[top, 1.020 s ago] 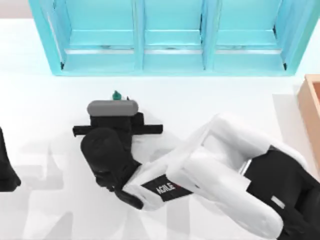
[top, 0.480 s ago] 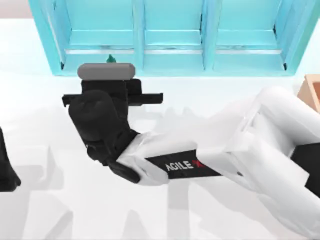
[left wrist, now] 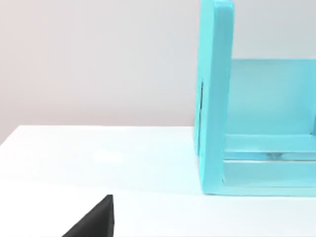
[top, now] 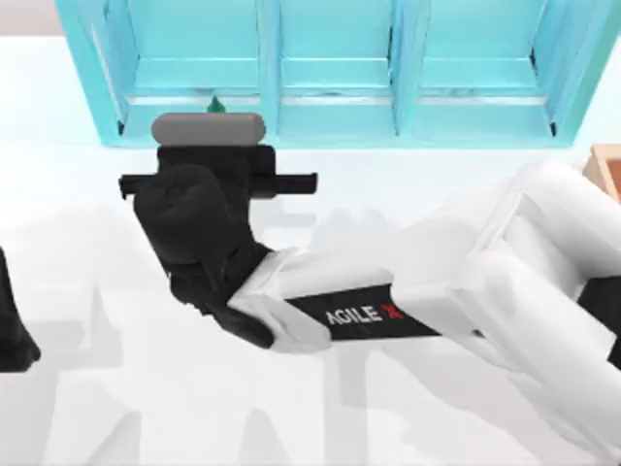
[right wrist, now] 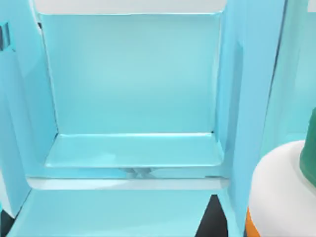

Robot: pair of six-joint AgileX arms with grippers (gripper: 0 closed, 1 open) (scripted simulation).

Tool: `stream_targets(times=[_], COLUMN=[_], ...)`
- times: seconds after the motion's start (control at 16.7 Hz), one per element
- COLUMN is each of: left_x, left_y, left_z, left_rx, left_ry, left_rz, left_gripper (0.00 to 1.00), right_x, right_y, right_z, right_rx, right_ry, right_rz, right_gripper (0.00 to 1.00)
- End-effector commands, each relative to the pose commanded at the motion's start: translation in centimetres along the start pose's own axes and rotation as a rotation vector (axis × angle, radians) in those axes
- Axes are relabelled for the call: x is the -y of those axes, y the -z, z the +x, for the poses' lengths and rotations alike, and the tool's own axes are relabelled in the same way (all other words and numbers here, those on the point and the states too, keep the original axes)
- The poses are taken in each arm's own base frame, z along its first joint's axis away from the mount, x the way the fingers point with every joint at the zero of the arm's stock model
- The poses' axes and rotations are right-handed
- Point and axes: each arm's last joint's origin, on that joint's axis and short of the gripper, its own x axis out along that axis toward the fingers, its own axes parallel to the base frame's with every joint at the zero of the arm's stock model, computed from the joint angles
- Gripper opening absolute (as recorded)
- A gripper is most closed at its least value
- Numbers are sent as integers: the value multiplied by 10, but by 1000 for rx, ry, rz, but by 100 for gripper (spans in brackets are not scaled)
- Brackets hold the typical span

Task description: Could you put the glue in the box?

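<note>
Our right gripper (top: 215,115) holds the glue (right wrist: 284,190) standing up, green cap on top, by the blue shelf (top: 330,68). Our arm reads "AGILE X".

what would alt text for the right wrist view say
Close view into one open compartment of a turquoise shelf unit, its back wall and floor bare. At one edge of the picture, very near the camera, is part of the glue: a white bottle shoulder with a dark green cap and a strip of orange label.
</note>
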Motion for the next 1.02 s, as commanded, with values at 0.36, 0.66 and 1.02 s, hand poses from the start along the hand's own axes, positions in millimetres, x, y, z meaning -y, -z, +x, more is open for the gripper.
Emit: stream_targets(times=[0.36, 0.66, 1.02], left_x=[0, 0, 0], left_y=[0, 0, 0], left_z=[0, 0, 0], left_rx=[0, 0, 0], left_ry=[0, 0, 0], left_rz=[0, 0, 0], left_gripper=[100, 100, 100], right_x=[38, 116, 264], right_y=[-71, -133, -156], right_z=[26, 56, 83], right_rx=[-43, -214, -597], right_ry=[-92, -141, 103], right_rz=[266, 625, 1258], right_gripper=[0, 0, 0])
